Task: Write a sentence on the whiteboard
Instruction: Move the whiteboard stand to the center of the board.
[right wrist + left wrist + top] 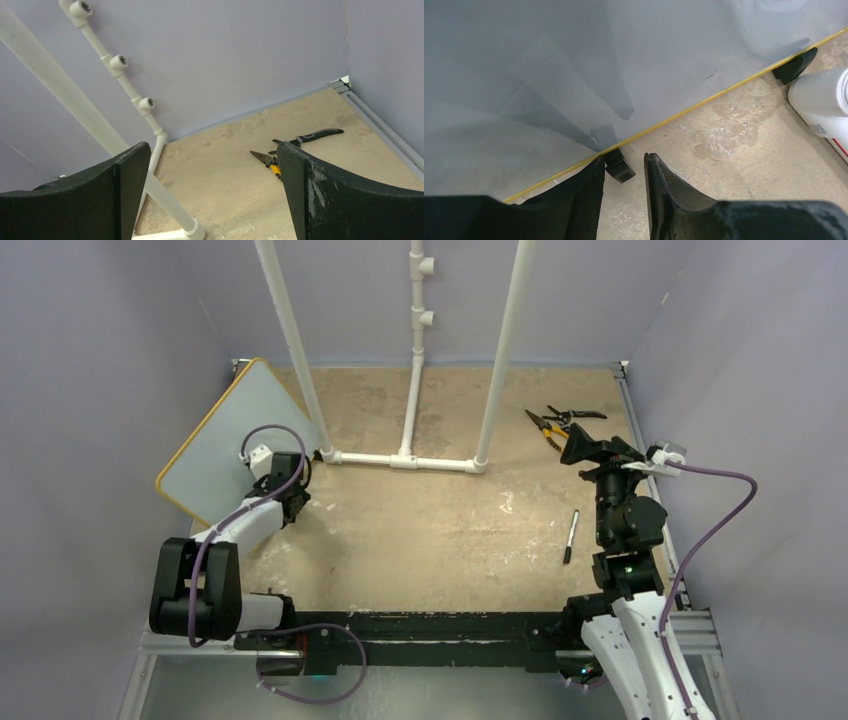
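Whiteboard (232, 430) stands on its feet at the tabletop's far-left corner, no sentence on it yet. Left fingers (297, 472) are partly open beside one black foot (618, 167), gripping nothing. Closing off-centre could skid or tip the board. Right fingers (585, 448) are wide open and empty; marker (570, 537) lies near the right edge, not picked up.

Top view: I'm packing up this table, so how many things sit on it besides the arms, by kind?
Whiteboard: 1
Marker pen: 1
Hand tools, yellow-handled pliers and black-handled cutters: 2
White pipe frame: 1
Total: 5
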Action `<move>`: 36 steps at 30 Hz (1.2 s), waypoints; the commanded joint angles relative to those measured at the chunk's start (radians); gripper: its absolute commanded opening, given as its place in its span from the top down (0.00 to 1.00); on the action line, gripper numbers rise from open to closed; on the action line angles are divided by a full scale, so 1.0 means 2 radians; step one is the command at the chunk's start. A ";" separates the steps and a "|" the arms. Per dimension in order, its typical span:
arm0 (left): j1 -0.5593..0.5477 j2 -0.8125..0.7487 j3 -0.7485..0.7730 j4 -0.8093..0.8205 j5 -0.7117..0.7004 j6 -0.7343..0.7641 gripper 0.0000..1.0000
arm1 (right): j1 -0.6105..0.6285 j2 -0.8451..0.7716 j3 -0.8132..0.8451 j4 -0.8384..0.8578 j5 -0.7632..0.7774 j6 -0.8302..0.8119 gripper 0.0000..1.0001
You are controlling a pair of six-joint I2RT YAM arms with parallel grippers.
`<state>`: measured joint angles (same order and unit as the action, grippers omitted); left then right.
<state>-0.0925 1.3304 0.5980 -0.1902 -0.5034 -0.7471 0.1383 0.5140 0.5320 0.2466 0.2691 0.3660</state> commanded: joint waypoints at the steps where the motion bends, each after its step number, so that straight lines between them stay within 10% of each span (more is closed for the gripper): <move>1: 0.010 0.004 -0.011 0.017 -0.048 -0.009 0.67 | -0.001 -0.007 -0.001 0.008 -0.006 -0.004 0.01; 36: 0.045 -0.096 -0.049 -0.071 -0.104 -0.055 1.00 | -0.001 -0.015 0.000 0.001 0.001 -0.004 0.01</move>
<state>-0.0086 1.2037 0.5095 -0.3065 -0.6365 -0.8352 0.1383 0.4961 0.5320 0.2447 0.2703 0.3660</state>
